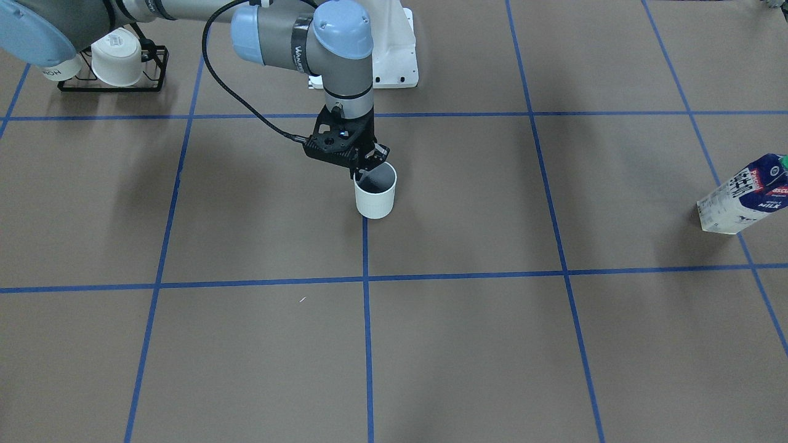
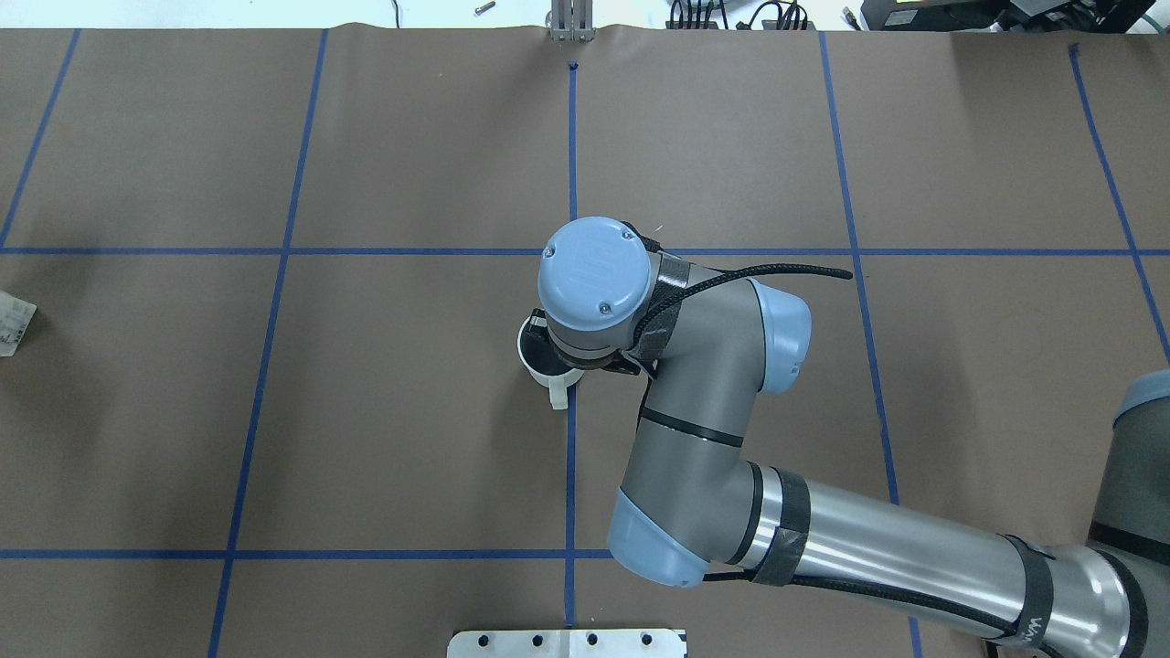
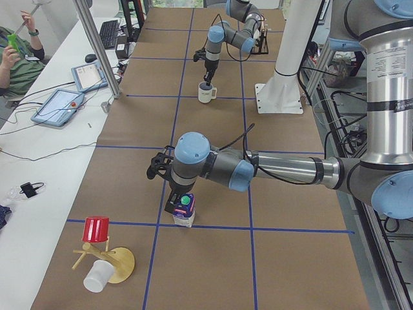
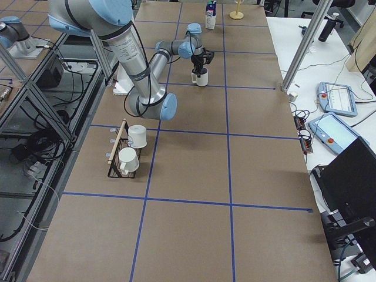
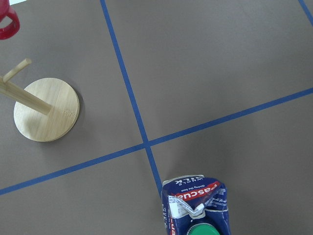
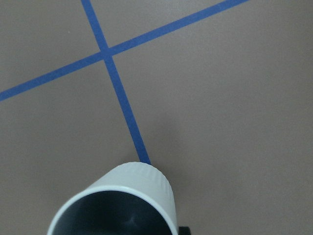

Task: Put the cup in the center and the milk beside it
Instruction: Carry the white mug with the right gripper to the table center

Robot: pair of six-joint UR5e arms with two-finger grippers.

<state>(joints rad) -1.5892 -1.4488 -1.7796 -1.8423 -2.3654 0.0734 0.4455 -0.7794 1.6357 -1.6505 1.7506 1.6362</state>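
The cup (image 1: 376, 194), plain white with a dark grey inside, stands on the brown table's center at the end of a blue tape line (image 1: 365, 246). My right gripper (image 1: 367, 171) comes down on the cup's rim on the robot's right side, fingers closed across the wall. The cup's handle (image 2: 558, 397) points toward the robot. The milk (image 1: 743, 198), a blue and white carton with a green cap, stands far off on my left side. The left wrist view shows its top (image 5: 195, 205) right below the camera, but no fingers. In the exterior left view my left gripper (image 3: 180, 201) is at the carton; I cannot tell its state.
A black wire rack (image 1: 114, 64) with white mugs stands near the robot's right. A wooden mug tree (image 3: 106, 258) with a red cup (image 3: 97, 228) and a white cup (image 3: 97, 276) stands beyond the milk. The white base plate (image 1: 394, 55) is behind the cup.
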